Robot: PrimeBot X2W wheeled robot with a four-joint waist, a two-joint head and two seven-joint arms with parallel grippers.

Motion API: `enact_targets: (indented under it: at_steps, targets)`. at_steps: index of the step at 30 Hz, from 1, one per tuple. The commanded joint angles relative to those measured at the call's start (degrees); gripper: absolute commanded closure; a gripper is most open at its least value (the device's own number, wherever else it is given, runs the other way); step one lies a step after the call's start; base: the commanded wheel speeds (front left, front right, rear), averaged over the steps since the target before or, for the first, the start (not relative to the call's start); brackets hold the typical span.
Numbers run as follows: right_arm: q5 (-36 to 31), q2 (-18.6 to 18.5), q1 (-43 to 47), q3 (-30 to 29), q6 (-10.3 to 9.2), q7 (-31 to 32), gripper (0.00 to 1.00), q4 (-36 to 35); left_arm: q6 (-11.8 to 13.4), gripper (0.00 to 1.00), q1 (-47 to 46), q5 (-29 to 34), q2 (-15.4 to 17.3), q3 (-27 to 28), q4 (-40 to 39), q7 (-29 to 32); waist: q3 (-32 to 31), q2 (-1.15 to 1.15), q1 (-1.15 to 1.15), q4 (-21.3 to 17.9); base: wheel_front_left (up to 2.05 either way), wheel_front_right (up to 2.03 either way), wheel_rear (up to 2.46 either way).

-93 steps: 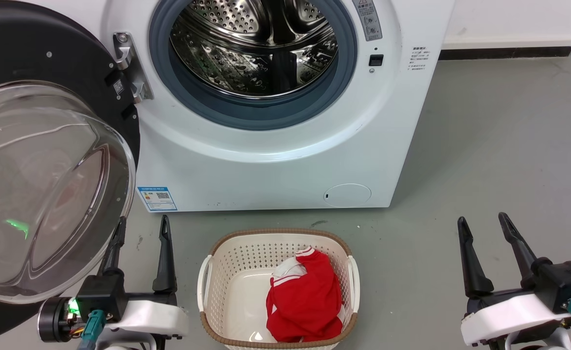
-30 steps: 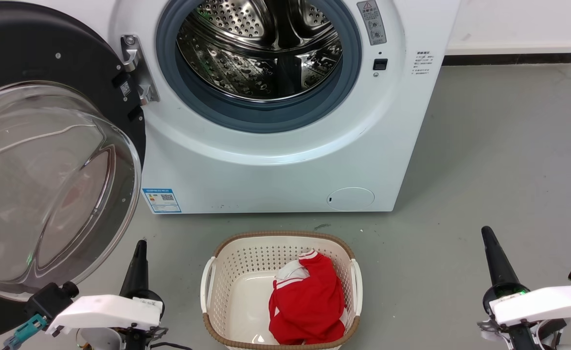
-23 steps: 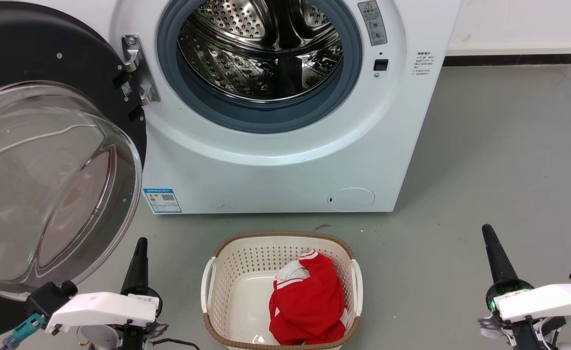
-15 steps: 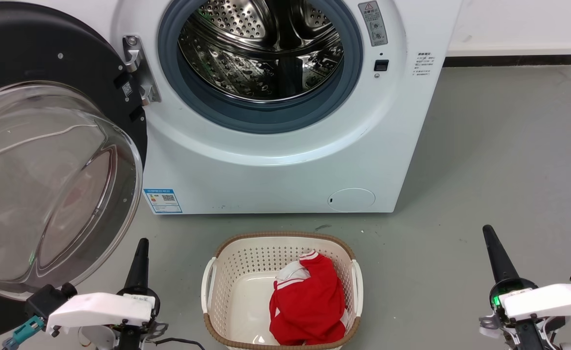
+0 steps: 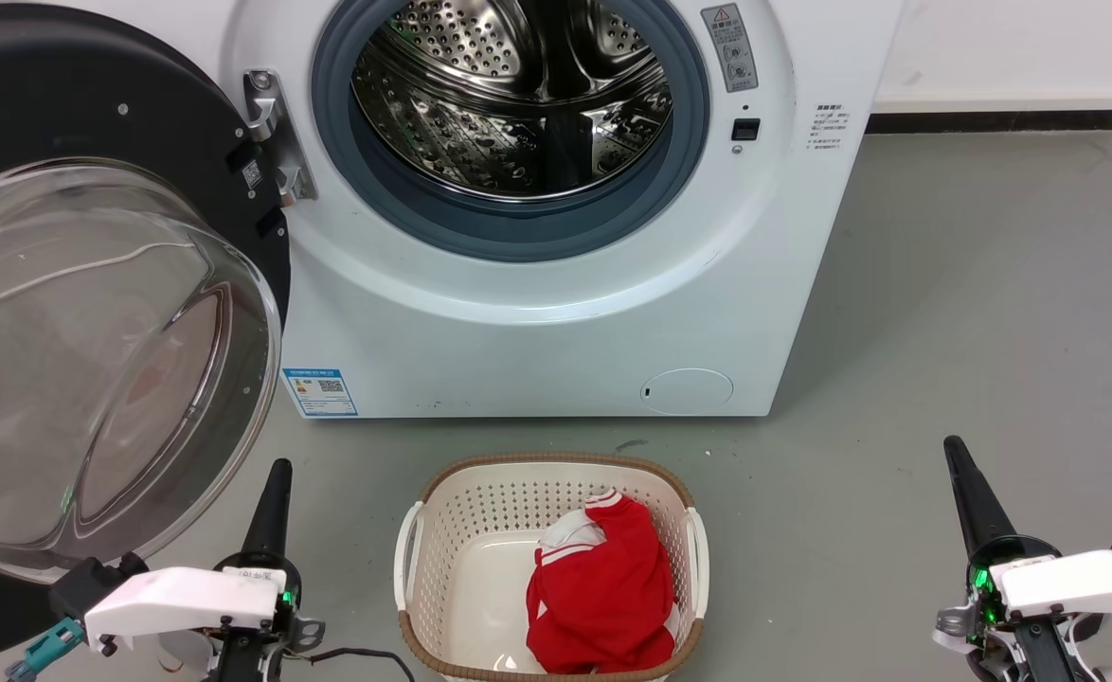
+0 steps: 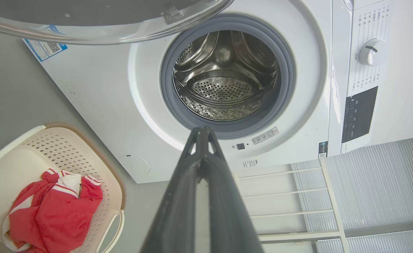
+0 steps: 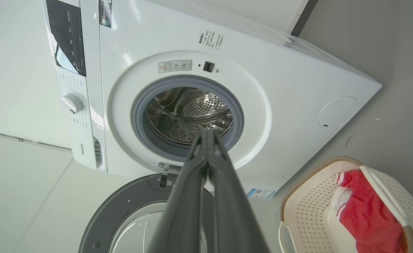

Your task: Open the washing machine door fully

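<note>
Plainly, from the head, the washing machine door stands swung wide, left of the washing machine with its blue QR label. Left wrist: left tool closed, empty. Right wrist: right tool closed, empty; Hisense lettering.

1. Your left gripper: long, tapering dark fingers; white wrist shell; teal connector; small green light; thin black cable.
2. Your right gripper: the same dark taper, white wrist cover, green glow at its base.
</note>
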Motion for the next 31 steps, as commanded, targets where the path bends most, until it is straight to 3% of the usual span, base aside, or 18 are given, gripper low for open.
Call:
enact_targets:
  at_steps: [1, 31]
  targets:
    - [1.3, -0.2, -1.3, -0.1, -0.01, 0.3, 1.0, 0.0, -0.4, 1.0, -1.1, -1.2, 0.0, 0.2, -0.1, 0.4, 0.0, 0.0, 0.0, 0.0, 0.0, 0.0, 0.0]
    - [15.0, 0.1, -2.7, -1.5, -0.02, 2.8, 1.0, 2.6, -1.7, 1.0, -1.8, -15.3, -0.3, 1.3, 1.6, 3.9, -0.4, 0.0, 0.0, 0.4, 0.0, 0.0, 0.0]
